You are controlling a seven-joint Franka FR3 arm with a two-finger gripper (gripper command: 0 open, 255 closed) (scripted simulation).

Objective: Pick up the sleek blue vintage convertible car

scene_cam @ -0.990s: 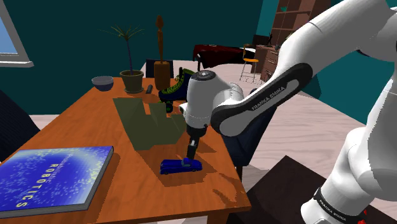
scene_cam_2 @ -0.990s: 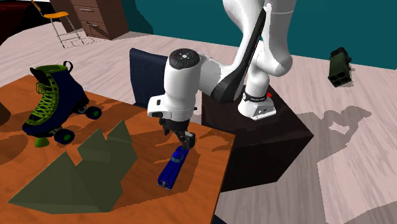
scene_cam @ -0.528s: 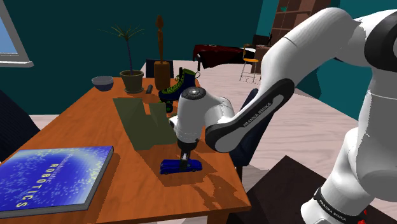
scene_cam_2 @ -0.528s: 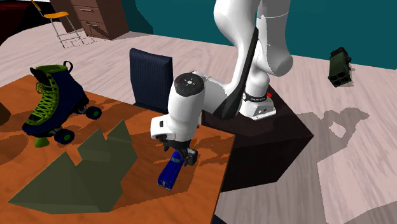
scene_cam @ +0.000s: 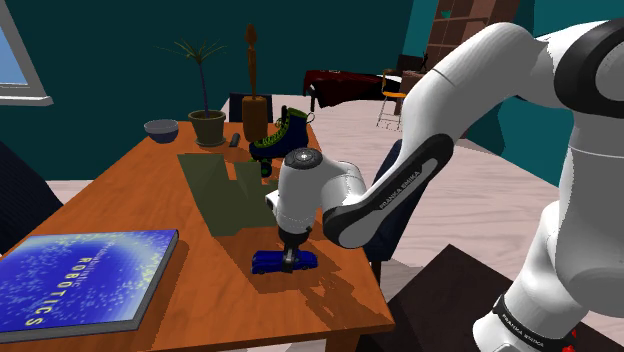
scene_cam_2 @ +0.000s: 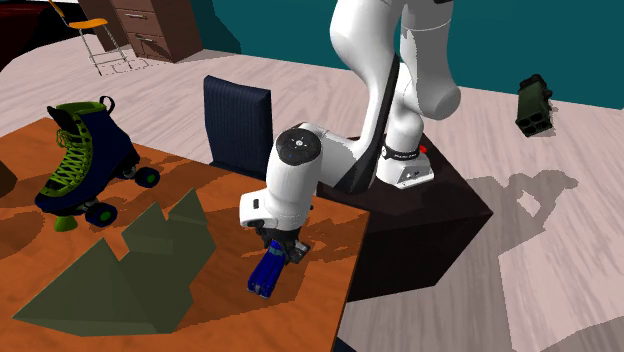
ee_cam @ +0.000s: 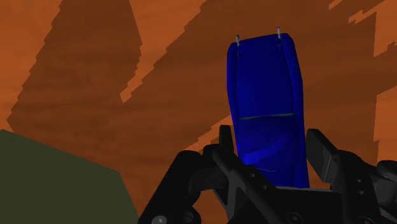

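The bench [scene_cam: 120, 190], orange wood, carried a folded olive sheet [scene_cam: 225, 190] at mid-surface. The blue car [scene_cam: 268, 263] lay close to the bench edge facing the stand, apart from the sheet. The gripper [ee_cam: 270, 133] was low over the car, its fingers spread and straddling the body, not clamped. Risk, as judged: uneven closing could shove the car sideways, and its smooth curved flanks could slip during the lift.

The shoulder view sits beside and a little behind the stand [scene_cam: 455, 300], looking down the length of the tabletop [scene_cam: 120, 200] toward the far potted plant [scene_cam: 205, 118]. The second exterior view looks from across the tabletop, facing the stand. Both take in the roller skate [scene_cam: 283, 135], olive sheet [scene_cam: 225, 190] and blue car [scene_cam: 270, 262]. The wrist view looks down along the claw [ee_cam: 270, 143], close over the car.
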